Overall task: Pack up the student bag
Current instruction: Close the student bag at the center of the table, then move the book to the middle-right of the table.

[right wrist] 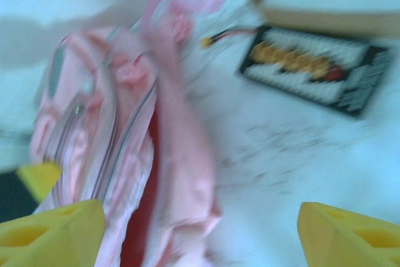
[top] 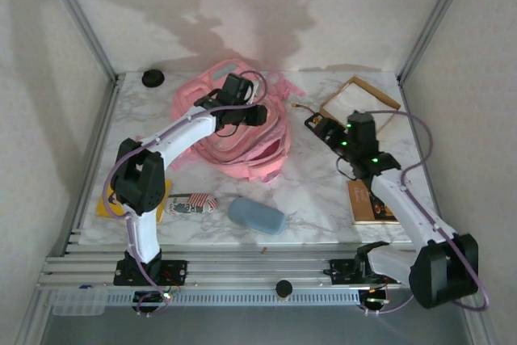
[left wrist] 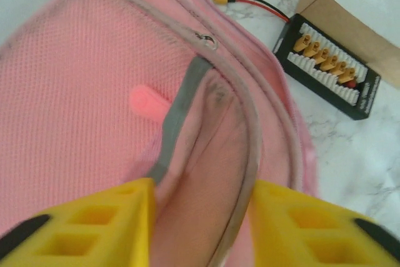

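At the student bag point(left wrist: 75, 92) rim, left gripper point(left wrist: 200, 217) stood spread; right gripper point(right wrist: 200, 229) stood spread near the black charging board; a deep pinch seemed wise.

Left arm reaching to upper centre of frame | left gripper point(left wrist: 200, 217) jaws parted | right arm angled up-left at centre right | right gripper point(right wrist: 200, 229) jaws spread wide
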